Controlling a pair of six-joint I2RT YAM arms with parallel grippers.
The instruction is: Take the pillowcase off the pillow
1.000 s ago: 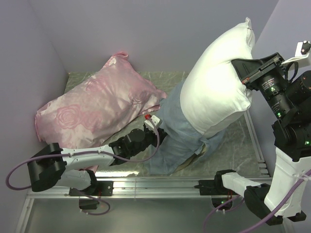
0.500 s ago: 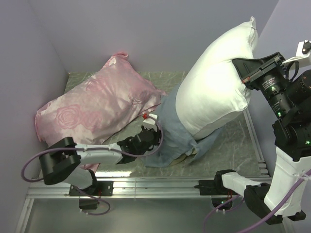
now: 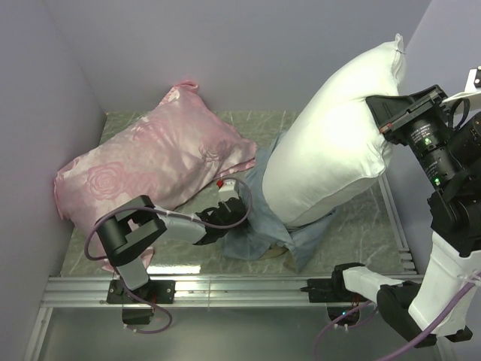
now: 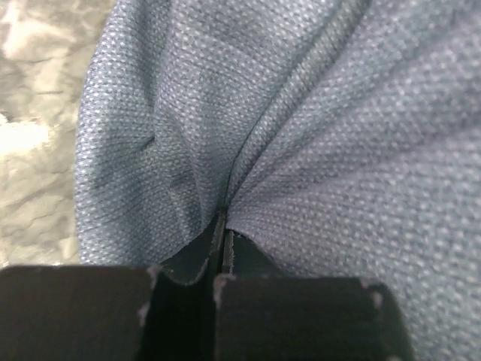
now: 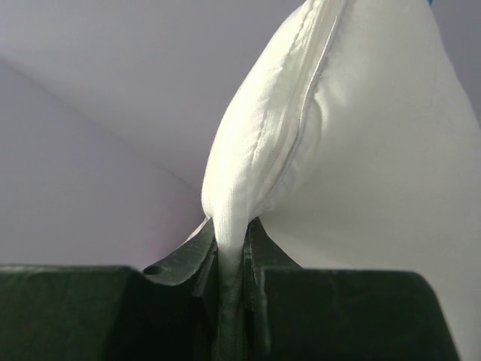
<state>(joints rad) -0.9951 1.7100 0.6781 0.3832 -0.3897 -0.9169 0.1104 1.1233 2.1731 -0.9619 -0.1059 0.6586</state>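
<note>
The big white pillow (image 3: 331,143) is up in the air over the right side of the worktop (image 3: 361,218). It leans up toward the back right corner. Only its bottom end sits inside the blue-grey pillowcase (image 3: 259,226). The pillowcase lies bunched up near the middle of the front edge.

The right gripper (image 5: 231,259) is pinched tight on the seamed edge of the pillow. The left gripper (image 4: 223,239) is squeezed shut on a fold of the pillowcase, and the cloth puckers around its tips.

The pillow looks puffy, soft and light, so I think one arm can lift it. It squashes where it is pinched. The seam looks like a good place to hold, because it is flat and firm.

The pillowcase is thin, floppy cloth. It will just follow any pull. Its bumpy weave should help it not slip. A fold far from the open mouth is the best place to hold, I think, so the pillow can slide out.

The shiny pink pillow (image 3: 150,173) lies on the left side, close to the left arm.
</note>
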